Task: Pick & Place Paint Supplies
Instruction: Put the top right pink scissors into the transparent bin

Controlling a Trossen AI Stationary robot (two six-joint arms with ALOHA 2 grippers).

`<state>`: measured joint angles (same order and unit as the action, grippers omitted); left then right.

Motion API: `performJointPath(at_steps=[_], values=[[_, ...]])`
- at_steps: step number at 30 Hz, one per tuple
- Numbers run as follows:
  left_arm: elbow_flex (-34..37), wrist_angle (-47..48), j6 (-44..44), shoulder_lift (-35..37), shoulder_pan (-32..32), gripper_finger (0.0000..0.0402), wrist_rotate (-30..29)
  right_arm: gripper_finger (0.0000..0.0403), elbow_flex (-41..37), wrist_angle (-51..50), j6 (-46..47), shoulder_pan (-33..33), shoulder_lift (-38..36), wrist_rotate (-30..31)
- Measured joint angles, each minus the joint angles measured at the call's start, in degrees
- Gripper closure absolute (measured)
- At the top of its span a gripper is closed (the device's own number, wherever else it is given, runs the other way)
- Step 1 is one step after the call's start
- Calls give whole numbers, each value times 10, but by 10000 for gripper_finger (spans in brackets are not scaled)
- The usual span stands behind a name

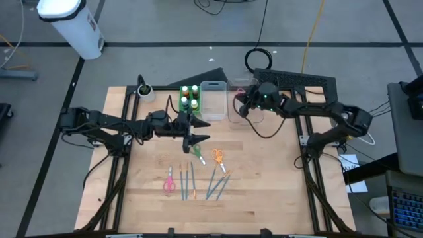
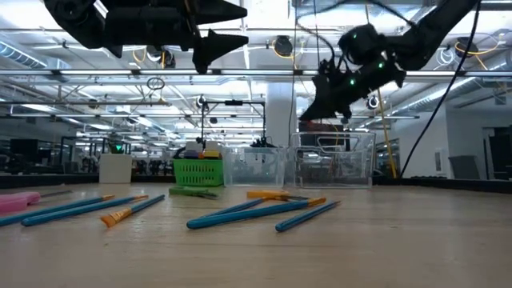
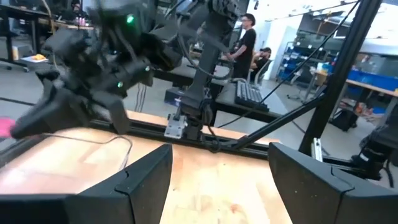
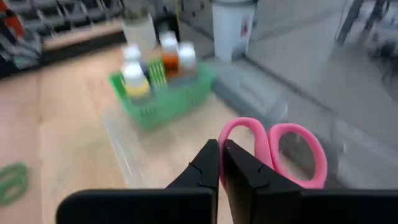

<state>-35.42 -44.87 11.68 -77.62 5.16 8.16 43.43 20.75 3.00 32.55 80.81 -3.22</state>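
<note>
pink-handled scissors (image 4: 273,152) are above a clear plastic bin (image 1: 242,99) at the table's far edge, held in the right gripper (image 4: 221,163), whose fingers are pressed together on them. white-capped paint bottles (image 1: 190,96) stand in the green tray (image 4: 163,102) beside the bins. brushes (image 1: 193,180), orange scissors (image 1: 218,157), green scissors (image 1: 197,153) and another pink pair (image 1: 169,182) lie on the wooden table (image 1: 264,185). the left gripper (image 1: 201,134) hangs above the green scissors, fingers spread, empty.
</note>
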Motion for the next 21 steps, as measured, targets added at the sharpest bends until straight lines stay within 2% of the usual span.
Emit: performJointPath(at_steps=[4, 12, 21], values=[[0, 3, 0, 0, 0, 131, -21, 403, -1, 27, 4, 9, 53, -16], [0, 11, -9, 0, 0, 131, -23, 403, -1, 88, 4, 15, 152, -13], [0, 15, -11, 0, 0, 131, -23, 387, -1, 108, 4, 38, 204, -11]])
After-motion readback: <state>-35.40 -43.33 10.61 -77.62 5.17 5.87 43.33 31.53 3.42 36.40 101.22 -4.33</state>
